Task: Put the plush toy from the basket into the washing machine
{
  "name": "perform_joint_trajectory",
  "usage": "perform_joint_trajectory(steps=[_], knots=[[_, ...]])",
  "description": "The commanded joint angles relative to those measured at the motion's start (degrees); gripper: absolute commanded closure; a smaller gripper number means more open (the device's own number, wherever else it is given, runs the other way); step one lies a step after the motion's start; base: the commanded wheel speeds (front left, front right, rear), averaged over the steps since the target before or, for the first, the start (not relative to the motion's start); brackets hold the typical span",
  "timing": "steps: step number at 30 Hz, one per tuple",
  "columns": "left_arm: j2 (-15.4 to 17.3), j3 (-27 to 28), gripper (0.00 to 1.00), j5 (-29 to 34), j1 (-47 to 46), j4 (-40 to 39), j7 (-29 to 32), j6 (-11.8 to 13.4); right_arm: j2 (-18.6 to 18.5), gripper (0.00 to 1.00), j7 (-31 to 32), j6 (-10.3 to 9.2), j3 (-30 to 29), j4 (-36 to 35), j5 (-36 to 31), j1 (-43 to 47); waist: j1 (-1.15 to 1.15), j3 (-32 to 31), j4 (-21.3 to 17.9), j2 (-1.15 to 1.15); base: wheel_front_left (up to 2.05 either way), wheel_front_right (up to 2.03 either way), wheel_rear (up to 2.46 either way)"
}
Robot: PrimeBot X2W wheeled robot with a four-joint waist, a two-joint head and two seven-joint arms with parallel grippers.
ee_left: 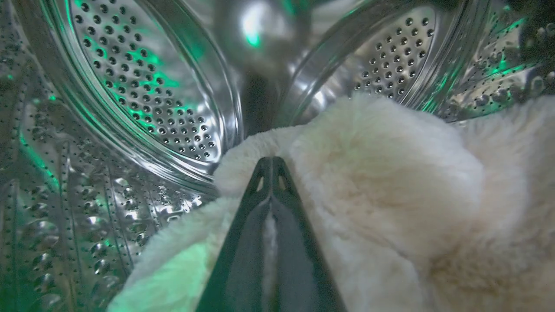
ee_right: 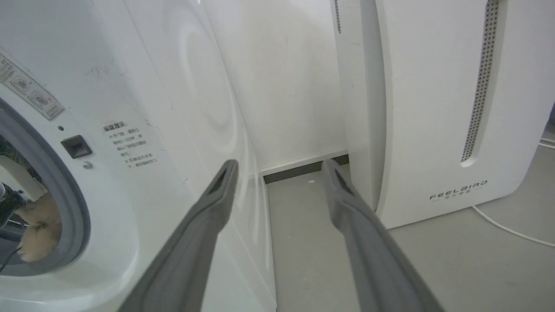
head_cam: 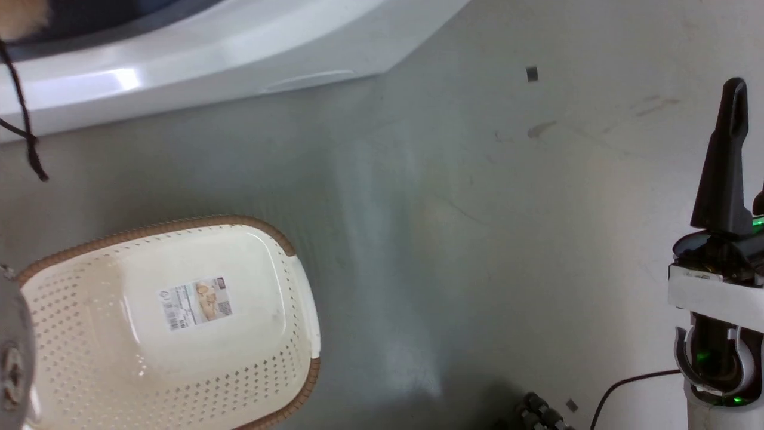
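1. One washing machine [ee_right: 130, 86] as the biggest thing and the landmark: porthole open, perforated steel drum wrapped round the left wrist view. Cannot find its door anywhere.
2. Just to the right of the washing machine, a white slotted appliance [ee_right: 433, 108]; plays no part in the job.
3. On the floor in front of the washing machine, the basket [head_cam: 89, 334], with its bare base and label turned up to the head view.
4. Inside the washing machine's drum, the plush toy [ee_left: 390, 182], heaped against the lower wall. From outside, shows as a tuft of beige fur low in the porthole, near the grey gasket. Cannot tell whether any limb hangs over it.
5. Deep in the washing machine as well, the left gripper [ee_left: 271, 173], pressed together with a thin strip of fur pinched between the fingers. Outside, off the machine's front corner, the right gripper [ee_right: 279, 167], spread and holding nothing.
6. Likely trouble: dragging the plush toy back out across the gasket, by retreating without letting go or with long fur caught in the fingers. Also fouling the door, with fur lying on the gasket.
7. Near the washing machine's front, a thin black cord [head_cam: 24, 119]. Could snag on the rim; hard to say where it ends.
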Motion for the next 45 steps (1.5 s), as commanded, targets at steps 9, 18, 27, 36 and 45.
perform_joint_trajectory(steps=[9,18,27,36,45], knots=[[1.7,-1.2,0.00,1.9,-4.8,1.6,-0.3,0.6,0.0,0.00,-0.2,-0.04,0.5,-0.3,0.3,-2.2,-0.01,2.8,-1.0,0.00,0.00,0.00,0.00],[-0.7,-0.9,0.00,0.5,1.9,0.3,-0.3,0.6,0.0,0.00,-0.2,-0.04,0.9,0.5,-1.3,-1.5,-0.01,-2.0,1.0,0.00,0.00,0.00,0.00],[-4.7,0.5,0.00,-1.2,15.6,-4.6,-0.3,1.3,0.0,0.00,-0.3,-0.04,1.6,2.1,-3.9,0.4,-0.01,-9.3,4.1,0.00,0.00,0.00,0.00],[-8.9,2.0,0.00,-0.8,31.3,-13.3,-0.3,2.6,0.0,0.00,-0.3,-0.04,1.7,3.8,-6.7,3.5,-0.01,-17.3,7.0,0.00,0.00,0.00,0.00],[-13.3,1.9,0.00,1.7,46.1,-24.1,-0.3,3.9,0.0,0.00,-0.3,-0.04,1.8,5.5,-9.4,8.0,-0.01,-25.2,10.7,0.00,0.00,0.00,0.00]])
